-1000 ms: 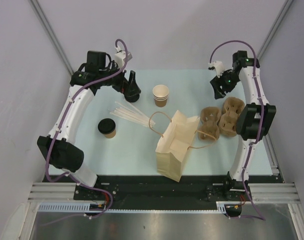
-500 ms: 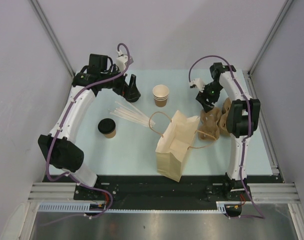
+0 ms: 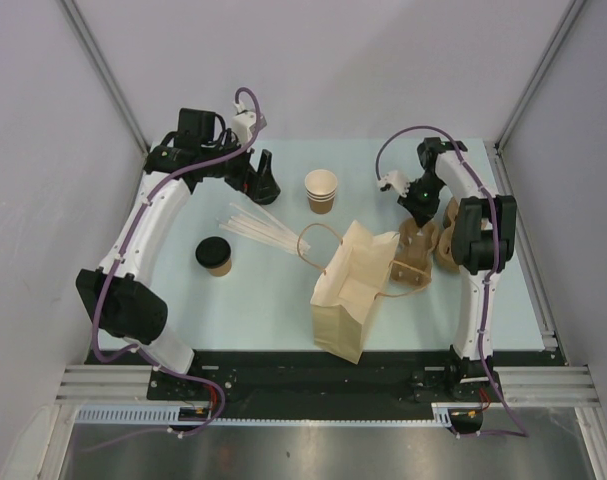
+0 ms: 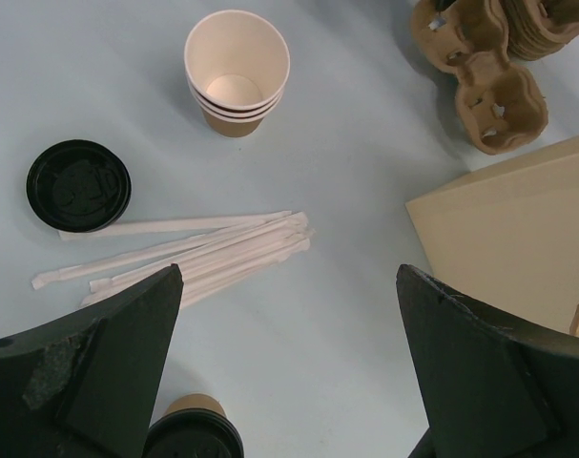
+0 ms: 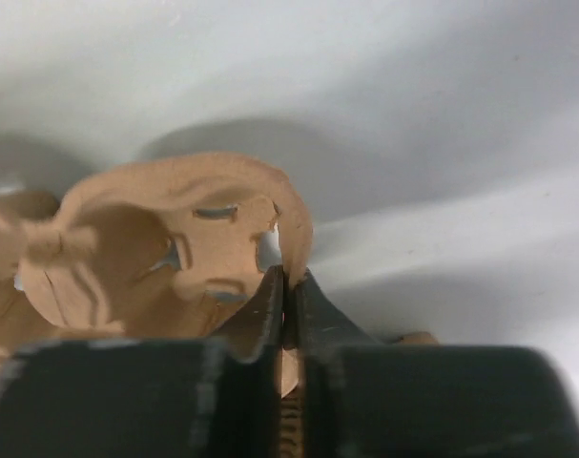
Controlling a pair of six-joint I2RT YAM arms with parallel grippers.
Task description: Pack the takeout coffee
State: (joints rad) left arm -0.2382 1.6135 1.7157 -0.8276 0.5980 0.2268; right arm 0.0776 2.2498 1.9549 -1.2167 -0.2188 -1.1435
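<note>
The takeout coffee (image 3: 213, 255), a small brown cup with a black lid, stands at the table's left; the left wrist view shows it at the bottom edge (image 4: 194, 437). My left gripper (image 3: 263, 184) hangs open above the table behind the straws (image 3: 257, 227), its fingers (image 4: 108, 363) wide apart with nothing between them (image 4: 289, 286). The paper bag (image 3: 348, 285) stands upright in the middle. My right gripper (image 3: 420, 212) is shut on the thin rim of a brown cardboard cup carrier (image 5: 165, 253), pinching it at the fingertips (image 5: 287, 279).
A stack of lidless brown cups (image 3: 321, 190) stands at the back centre. A loose black lid (image 4: 78, 185) lies behind the straws (image 4: 194, 250). More cup carriers (image 3: 453, 235) sit right of the bag, by the right arm.
My right arm swung left and down from the back right onto the cup carriers, and its jaws closed on a carrier's rim. The left arm barely moved.
</note>
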